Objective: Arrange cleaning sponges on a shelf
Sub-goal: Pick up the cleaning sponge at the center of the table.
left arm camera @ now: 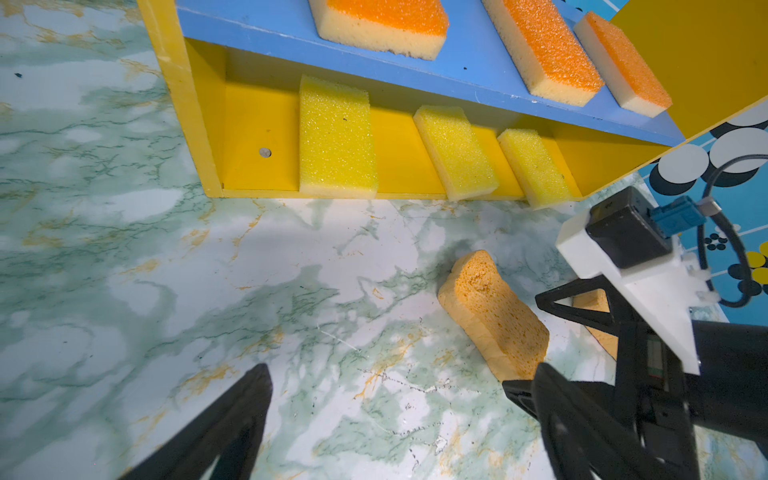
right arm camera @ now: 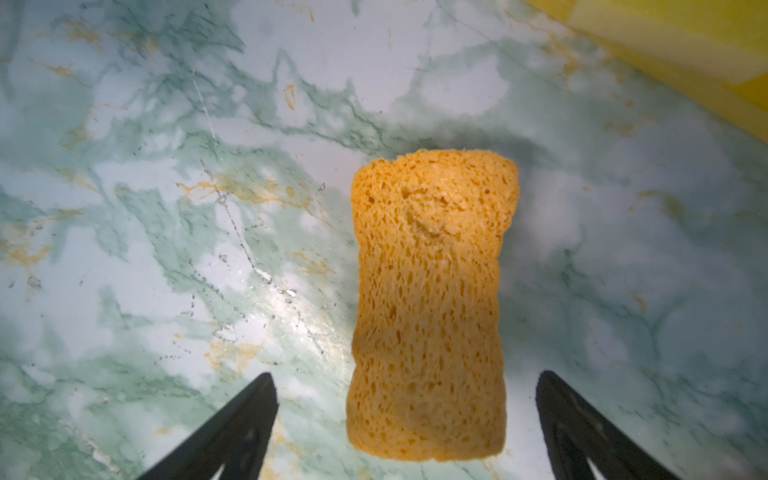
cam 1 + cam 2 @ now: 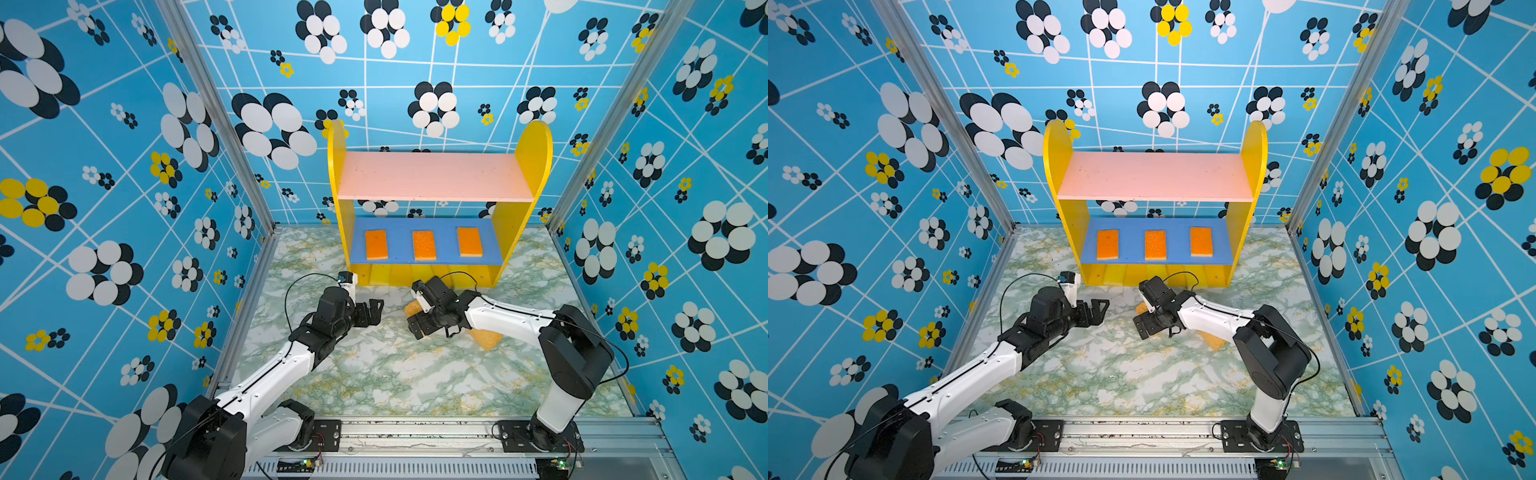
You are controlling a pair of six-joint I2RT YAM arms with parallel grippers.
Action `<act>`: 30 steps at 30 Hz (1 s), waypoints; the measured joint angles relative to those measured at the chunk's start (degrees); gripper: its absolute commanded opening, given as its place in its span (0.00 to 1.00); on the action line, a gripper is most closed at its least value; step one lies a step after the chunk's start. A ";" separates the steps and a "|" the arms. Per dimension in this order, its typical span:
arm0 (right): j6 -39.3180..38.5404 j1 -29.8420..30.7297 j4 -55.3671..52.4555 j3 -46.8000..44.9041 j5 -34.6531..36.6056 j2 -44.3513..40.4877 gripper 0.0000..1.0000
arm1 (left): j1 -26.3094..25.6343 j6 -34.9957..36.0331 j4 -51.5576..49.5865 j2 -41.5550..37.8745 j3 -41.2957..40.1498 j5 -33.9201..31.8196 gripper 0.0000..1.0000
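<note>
Blue flower-print walls (image 3: 104,208) enclose the cell on three sides.

Marbled green-white counter (image 3: 395,374): carries the shelf and two loose sponges.

Shelf (image 3: 432,174): stands upright at the far edge of the counter, open front facing the arms. It has yellow round-topped side panels, a pink top board, a blue middle board and a yellow base.

Left arm (image 3: 274,374): reaches forward, its wrist near the shelf's left front corner. Left fingers (image 1: 232,415) are spread wide over bare counter, touching no sponge.

Right arm (image 3: 507,318): stretches across toward the centre. Right fingers (image 2: 241,415) are spread wide. The wrist view shows one tan sponge lying between them with a clear gap on each side. They are close to the counter.

Tan porous sponges:
- One (image 2: 430,307) lies flat on the counter just in front of the shelf base.
- A second (image 3: 486,338) lies near it on the counter, partly hidden under the right forearm.

Orange sponges: three (image 3: 376,244) (image 3: 424,245) (image 3: 470,241) lie flat in a row on the blue board, orange face up and spaced apart.

Yellow sponges: three (image 1: 336,137) (image 1: 455,151) (image 1: 534,166) sit in a row on the yellow base under the blue board, spaced apart.
</note>
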 measured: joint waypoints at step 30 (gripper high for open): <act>6.47 2.89 5.60 -2.84 4.33 2.60 0.66 | 0.11 -0.02 0.39 1.11 0.02 0.68 0.99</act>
